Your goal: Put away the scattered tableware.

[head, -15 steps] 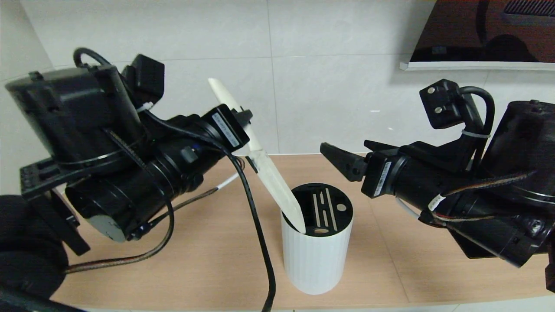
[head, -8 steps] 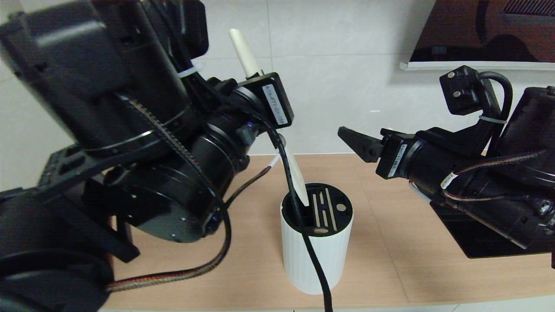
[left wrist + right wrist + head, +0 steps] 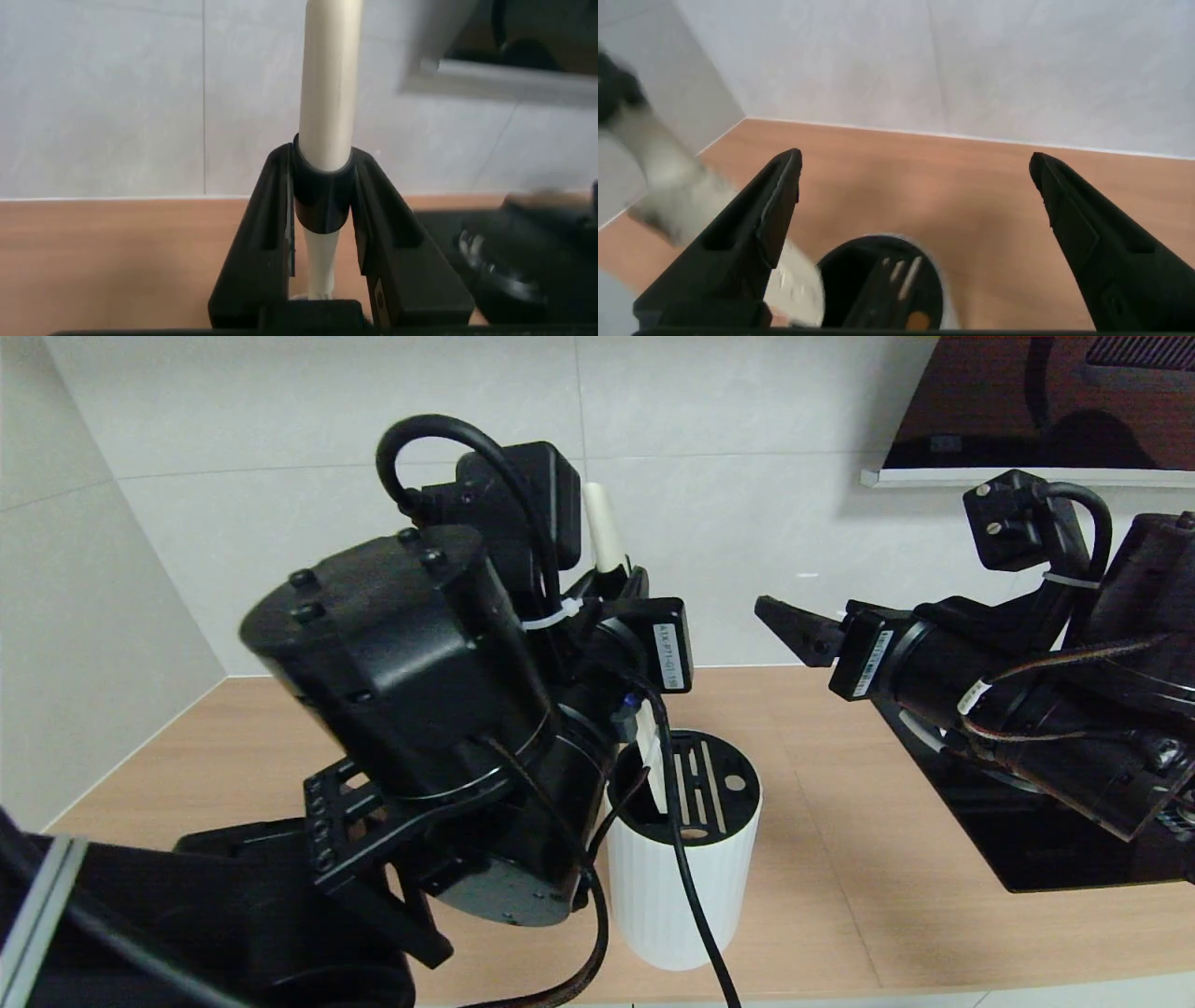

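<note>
One knife: a cream-handled knife with a pale white blade (image 3: 603,530) stands nearly upright directly above the holder, blade down, its tip at or just inside the holder's top.
Holder: a white ribbed cylindrical holder with a black slotted top (image 3: 686,887) stands on the counter.
Left gripper: the left gripper (image 3: 323,201) is poised over the holder, its fingers clamped round the knife's handle.
Right gripper: the right gripper (image 3: 794,627) hangs above and to the right of the holder, well apart from it, its fingers spread wide with nothing between them.
Step in hand: judged to be seating the knife in the holder.
Next move: it calls for a straight descent with the blade kept in line with an opening, then release. A tilted blade might catch the black top.
Hidden: the left arm covers the holder's left side and most of the blade. Which opening takes the tip, and how deep it sits, cannot be told.
Counter: a light wooden countertop (image 3: 840,859) bears the holder, and a black glass cooktop (image 3: 980,831) lies to the holder's right.
</note>
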Motion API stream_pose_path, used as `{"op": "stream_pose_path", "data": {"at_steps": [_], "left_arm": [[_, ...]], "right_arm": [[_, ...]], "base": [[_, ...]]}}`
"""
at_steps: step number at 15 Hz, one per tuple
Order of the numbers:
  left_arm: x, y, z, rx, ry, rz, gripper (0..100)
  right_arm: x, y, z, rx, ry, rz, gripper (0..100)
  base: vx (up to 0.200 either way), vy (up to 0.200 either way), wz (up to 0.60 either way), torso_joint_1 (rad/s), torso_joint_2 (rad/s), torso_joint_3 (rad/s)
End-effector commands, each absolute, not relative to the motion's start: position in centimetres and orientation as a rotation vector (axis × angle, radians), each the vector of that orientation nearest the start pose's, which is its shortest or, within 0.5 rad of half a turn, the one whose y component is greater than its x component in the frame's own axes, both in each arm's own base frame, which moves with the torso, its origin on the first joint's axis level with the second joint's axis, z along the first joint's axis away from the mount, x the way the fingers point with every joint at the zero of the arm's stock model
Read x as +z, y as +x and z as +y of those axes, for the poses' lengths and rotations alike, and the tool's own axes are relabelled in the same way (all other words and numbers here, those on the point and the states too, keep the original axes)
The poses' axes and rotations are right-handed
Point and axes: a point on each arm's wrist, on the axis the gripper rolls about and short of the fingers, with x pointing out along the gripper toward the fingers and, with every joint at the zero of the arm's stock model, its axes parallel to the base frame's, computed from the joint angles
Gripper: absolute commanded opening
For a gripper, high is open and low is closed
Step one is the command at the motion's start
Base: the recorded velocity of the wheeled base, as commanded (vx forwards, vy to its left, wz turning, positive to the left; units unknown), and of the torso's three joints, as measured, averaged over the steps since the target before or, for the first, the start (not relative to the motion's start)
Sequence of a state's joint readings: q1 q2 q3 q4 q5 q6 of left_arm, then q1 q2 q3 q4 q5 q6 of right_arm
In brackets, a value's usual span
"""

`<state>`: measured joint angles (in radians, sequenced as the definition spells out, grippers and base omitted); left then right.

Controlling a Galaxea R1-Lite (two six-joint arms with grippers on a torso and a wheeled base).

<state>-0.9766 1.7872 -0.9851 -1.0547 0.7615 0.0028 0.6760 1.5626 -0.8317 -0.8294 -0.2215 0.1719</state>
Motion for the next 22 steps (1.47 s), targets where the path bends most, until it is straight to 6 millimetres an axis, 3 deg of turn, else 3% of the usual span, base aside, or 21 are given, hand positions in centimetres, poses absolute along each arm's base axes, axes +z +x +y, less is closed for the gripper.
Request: {"op": "stream_pose_path", "data": {"at_steps": [1,9,13,22], "left_arm": [[23.4,20.3,-27.4,-0.215,-0.173,-0.149,0],[20.9,21.1,-28.6,-0.214,-0.128,-0.107,0],[17.5,21.8,-29.5,-0.215,-0.057,-0.044,0],[14.0,22.3,-30.2,-0.183,0.015,0.011,0]], "right_arm": [[24.9,22.2,17.1,0.459,0.209,-0.048,100],[24.7,22.2,17.1,0.458,0.207,-0.044,100],[24.5,22.3,17.2,0.459,0.203,-0.035,100],[23.9,22.6,17.5,0.458,0.193,-0.019,100]], "base": [[0.000,0.000,0.00,0.000,0.00,0.000],[0.000,0.000,0.00,0.000,0.00,0.000],[0.000,0.000,0.00,0.000,0.00,0.000],[0.000,0.000,0.00,0.000,0.00,0.000]]}}
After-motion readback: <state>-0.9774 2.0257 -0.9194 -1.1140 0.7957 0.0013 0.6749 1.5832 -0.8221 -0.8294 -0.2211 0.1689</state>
